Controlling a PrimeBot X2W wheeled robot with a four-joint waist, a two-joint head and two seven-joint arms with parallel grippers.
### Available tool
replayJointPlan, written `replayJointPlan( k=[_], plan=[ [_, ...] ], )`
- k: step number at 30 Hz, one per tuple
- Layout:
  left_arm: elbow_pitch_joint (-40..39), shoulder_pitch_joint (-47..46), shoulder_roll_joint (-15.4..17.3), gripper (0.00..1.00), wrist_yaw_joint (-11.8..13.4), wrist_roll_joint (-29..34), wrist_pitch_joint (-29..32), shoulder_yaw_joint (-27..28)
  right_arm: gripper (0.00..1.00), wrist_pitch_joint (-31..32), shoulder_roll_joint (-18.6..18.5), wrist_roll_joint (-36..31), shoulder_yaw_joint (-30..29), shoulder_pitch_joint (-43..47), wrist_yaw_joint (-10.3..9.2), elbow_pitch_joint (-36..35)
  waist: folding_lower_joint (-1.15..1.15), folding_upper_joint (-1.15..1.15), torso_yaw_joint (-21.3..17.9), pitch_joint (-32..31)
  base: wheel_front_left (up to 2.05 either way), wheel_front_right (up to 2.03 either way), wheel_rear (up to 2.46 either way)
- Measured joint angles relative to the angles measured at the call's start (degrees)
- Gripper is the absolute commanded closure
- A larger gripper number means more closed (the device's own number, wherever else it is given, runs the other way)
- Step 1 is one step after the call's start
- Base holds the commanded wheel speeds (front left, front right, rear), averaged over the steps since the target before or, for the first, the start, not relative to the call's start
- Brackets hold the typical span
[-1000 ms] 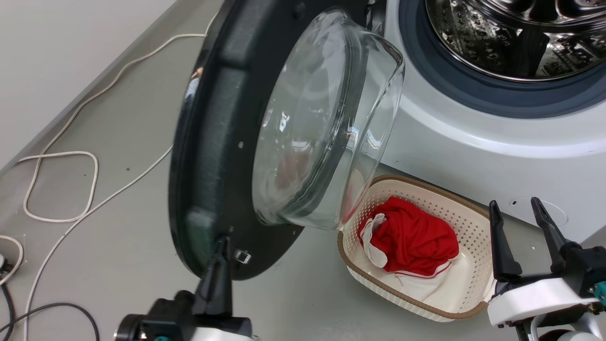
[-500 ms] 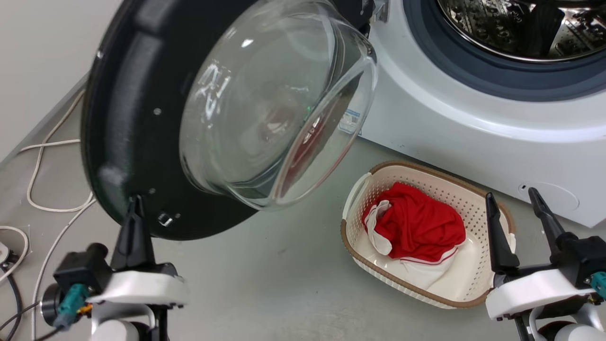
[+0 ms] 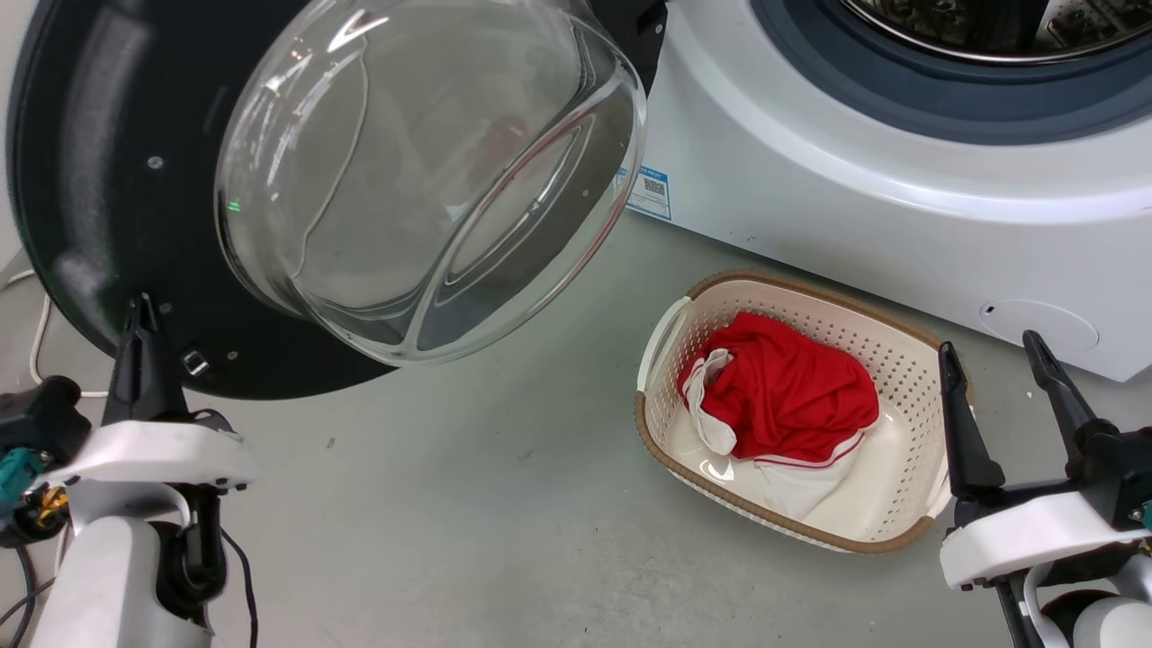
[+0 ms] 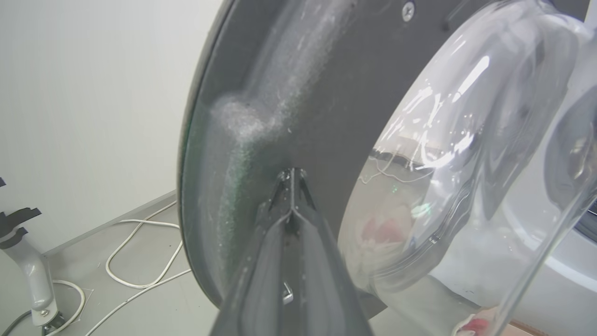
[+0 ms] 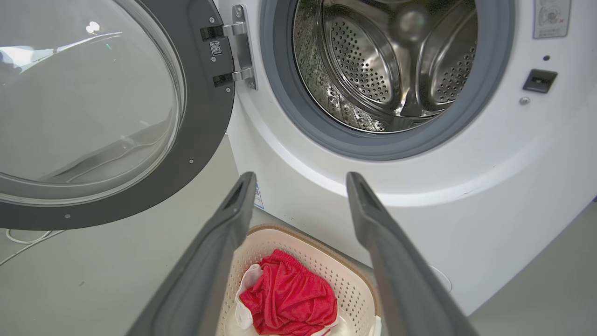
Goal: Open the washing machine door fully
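With closed left tool (image 3: 139, 315), lower left of frame, push door (image 3: 90, 180) slowly outward; hold open right tool (image 3: 987, 346) aside.

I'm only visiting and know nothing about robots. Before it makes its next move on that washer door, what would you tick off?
1. Contact: left end effector shut, tip against the black inner face of the washing machine door: ok.
2. Opening: door swung clear of the drum: ok.
3. Hinge limit reached: cannot tell.
4. Other arm: right end effector open, apart from the door: ok.
5. Floor: basket apart from the door: ok.
6. Room between door and wall: cannot tell.
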Motion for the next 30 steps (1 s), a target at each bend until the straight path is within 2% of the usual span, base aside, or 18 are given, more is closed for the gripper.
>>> replayJointPlan(
  k=[11, 17, 22, 30],
  plan=[
    [11.52, -8.27, 1.22, 1.0, -5.64, 1.48, -0.15, 4.61, 0.0, 0.02, -0.52, 0.1, 0.11, -1.38, 0.0, -0.21, 0.0, 0.0, -0.87, 1.63, 0.0, 0.0, 0.0],
    [16.15, -11.14, 1.74, 1.0, -7.56, 3.27, -0.15, 7.9, 0.0, -0.6, -0.58, 0.27, 0.2, -1.43, 0.0, 0.79, 0.0, 0.0, -1.75, 1.47, 0.0, 0.0, 0.0],
    [13.33, -8.82, 0.74, 1.0, -6.98, 6.25, -0.15, 9.83, 0.0, -2.05, -0.07, 0.63, 0.08, -1.41, 0.0, 1.93, 0.0, 0.0, -2.37, 0.1, 0.0, 0.0, 0.0],
    [1.64, 1.62, -4.55, 1.0, -5.55, 11.99, -0.15, 10.68, 0.0, -4.17, 1.27, 0.79, 0.0, -1.35, 0.0, 4.19, -0.01, 0.0, -3.78, -3.4, 0.0, 0.0, 0.0]
  ],
)
